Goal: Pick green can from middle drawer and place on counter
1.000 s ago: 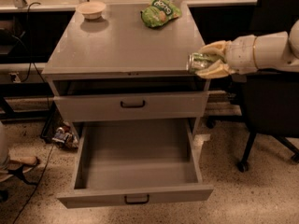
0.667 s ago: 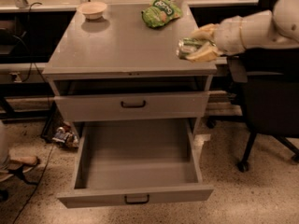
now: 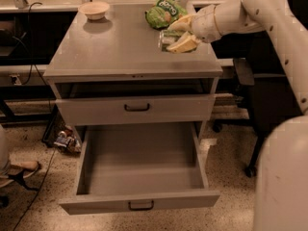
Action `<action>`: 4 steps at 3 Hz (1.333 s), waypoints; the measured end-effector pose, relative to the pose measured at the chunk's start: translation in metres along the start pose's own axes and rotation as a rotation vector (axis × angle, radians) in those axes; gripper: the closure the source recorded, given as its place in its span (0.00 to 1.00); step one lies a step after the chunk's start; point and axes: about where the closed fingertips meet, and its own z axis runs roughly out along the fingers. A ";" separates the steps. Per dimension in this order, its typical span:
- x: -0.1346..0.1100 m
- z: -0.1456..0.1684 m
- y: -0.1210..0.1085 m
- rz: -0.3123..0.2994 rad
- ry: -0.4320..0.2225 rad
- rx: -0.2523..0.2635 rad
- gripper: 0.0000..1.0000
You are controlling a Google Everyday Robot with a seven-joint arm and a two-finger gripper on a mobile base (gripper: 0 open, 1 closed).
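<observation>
Green can [image 3: 166, 38] held over counter [image 3: 120, 52]

Gripper [image 3: 174, 35] fingers closed around the can, out over the counter's right side, just in front of the green snack bag [image 3: 163, 11] — cannot tell if it touches the surface. Middle drawer [image 3: 139, 203] pulled out; bowl [image 3: 94, 9] back left

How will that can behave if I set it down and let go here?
The green can, in the gripper over the counter, looks held on its side, so it may roll. It is small and shiny: probably light, perhaps slippery, and easily dented by squeezing.
</observation>
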 end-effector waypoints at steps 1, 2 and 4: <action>0.000 0.034 -0.008 0.021 -0.008 -0.047 0.98; 0.004 0.052 -0.012 0.049 -0.004 -0.075 0.75; 0.011 0.075 -0.013 0.103 -0.017 -0.125 0.30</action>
